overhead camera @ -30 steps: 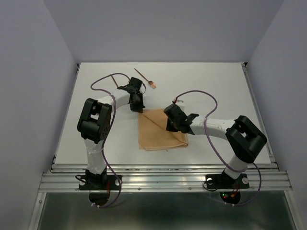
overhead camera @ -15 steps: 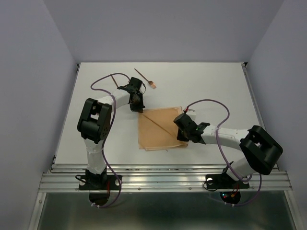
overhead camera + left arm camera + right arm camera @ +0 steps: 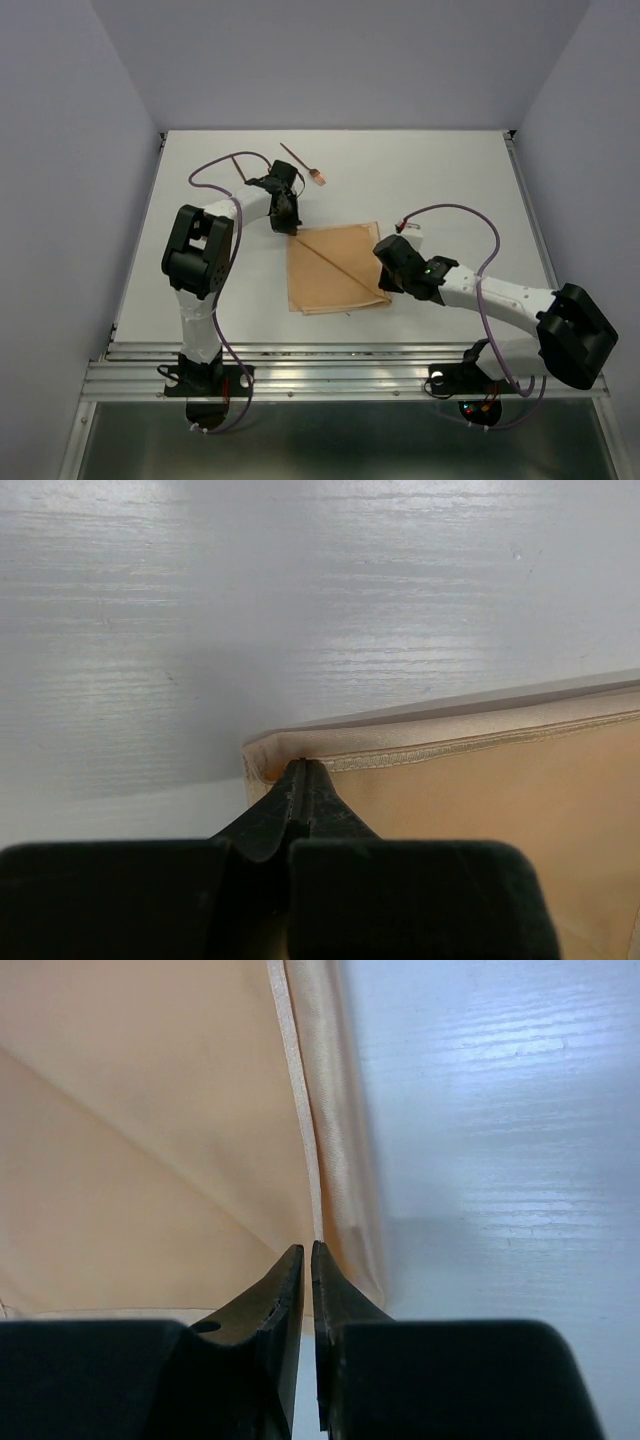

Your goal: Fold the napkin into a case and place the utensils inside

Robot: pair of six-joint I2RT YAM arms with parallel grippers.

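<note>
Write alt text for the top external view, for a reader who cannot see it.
A folded tan napkin lies flat on a white table; the left gripper is at its far left corner and the right gripper is at its right edge. Two thin reddish-brown utensils lie beyond the napkin, untouched.

left tool point(image 3: 305, 765): closed, reaching forward | right tool point(image 3: 307, 1248): seemingly barely parted, held low
</note>
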